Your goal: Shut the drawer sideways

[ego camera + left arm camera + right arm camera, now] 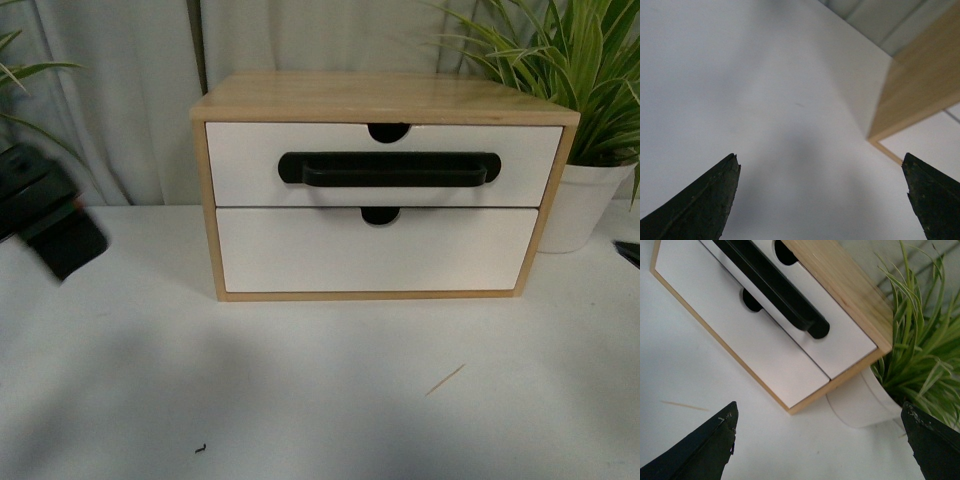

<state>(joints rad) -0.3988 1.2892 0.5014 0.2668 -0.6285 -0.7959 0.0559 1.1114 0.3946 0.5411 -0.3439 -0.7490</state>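
The drawer [250,160] is the upper one in a light wood cabinet [380,95]. It has a white front, a long black bar handle [390,168] and a semicircular notch in its top edge. Its front sits between the cabinet's side edges and seems to stand a little forward of the frame. In the right wrist view the drawer [840,335] and its handle [775,290] run diagonally. My left gripper [50,220] hangs blurred at the cabinet's left, open over bare table [820,200]. My right gripper [820,440] is open near the cabinet's right corner; only a black tip [628,252] shows in the front view.
Below sits a white drawer front without a handle [370,255]. A potted plant [570,60] in a white pot [580,205] stands close behind the cabinet's right side. A thin wooden stick [445,380] lies on the white table [300,400]. Curtains hang behind.
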